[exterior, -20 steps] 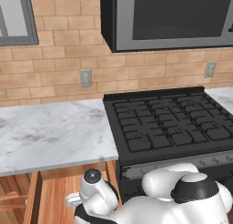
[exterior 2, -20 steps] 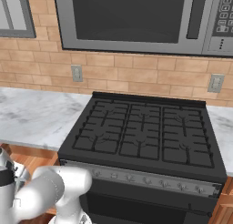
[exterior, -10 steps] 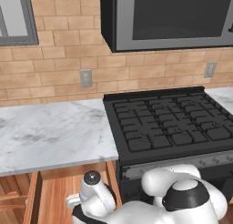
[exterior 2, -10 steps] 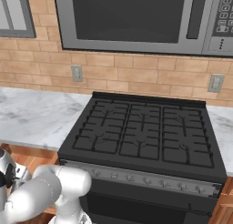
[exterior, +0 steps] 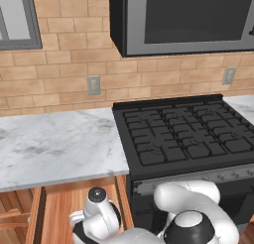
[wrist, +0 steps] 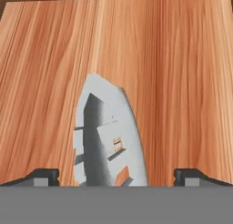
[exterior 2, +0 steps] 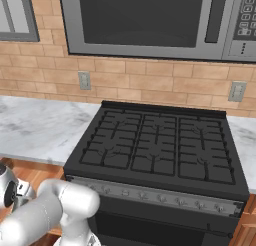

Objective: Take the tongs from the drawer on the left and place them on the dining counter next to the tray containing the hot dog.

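In the left base view the drawer stands pulled out under the marble bench, just left of the stove, and the arm reaches down into it. In the hand view the tongs lie flat on the drawer's wooden floor, centred between the fingers. These are spread to full width, gripping nothing, seemingly lined up to straddle the tongs before closing.
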{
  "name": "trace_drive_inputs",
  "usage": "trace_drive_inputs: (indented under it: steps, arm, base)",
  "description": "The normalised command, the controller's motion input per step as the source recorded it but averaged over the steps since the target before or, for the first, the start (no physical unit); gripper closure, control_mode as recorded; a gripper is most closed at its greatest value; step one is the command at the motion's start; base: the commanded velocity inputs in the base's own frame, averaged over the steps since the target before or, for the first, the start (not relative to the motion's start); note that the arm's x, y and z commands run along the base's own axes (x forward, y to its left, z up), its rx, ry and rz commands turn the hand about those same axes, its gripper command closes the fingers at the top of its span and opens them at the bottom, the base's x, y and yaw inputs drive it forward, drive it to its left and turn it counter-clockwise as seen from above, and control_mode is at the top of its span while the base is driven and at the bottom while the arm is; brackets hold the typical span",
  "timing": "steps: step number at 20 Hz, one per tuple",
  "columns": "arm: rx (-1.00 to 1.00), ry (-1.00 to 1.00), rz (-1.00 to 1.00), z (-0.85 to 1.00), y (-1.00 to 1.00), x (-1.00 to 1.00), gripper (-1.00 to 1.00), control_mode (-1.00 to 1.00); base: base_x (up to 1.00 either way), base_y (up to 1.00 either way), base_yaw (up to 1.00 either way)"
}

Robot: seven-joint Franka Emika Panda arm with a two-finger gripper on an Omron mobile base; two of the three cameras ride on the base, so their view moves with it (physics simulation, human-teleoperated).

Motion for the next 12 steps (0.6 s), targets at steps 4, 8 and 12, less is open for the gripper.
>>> trace_drive_inputs:
  steps: [4, 8, 12]
  arm:
    - [0.00, 0.00, 0.00, -0.40, 0.11, 0.11, -1.00, -1.00]
    - [0.00, 0.01, 0.00, -0.32, 0.08, 0.06, 1.00, -1.00]
    - [0.00, 0.00, 0.00, 0.00, 0.00, -0.02, 1.00, -1.00]
  base:
    - [0.00, 0.00, 0.00]
    - [0.00, 0.00, 0.00]
    - [0.00, 0.00, 0.00]
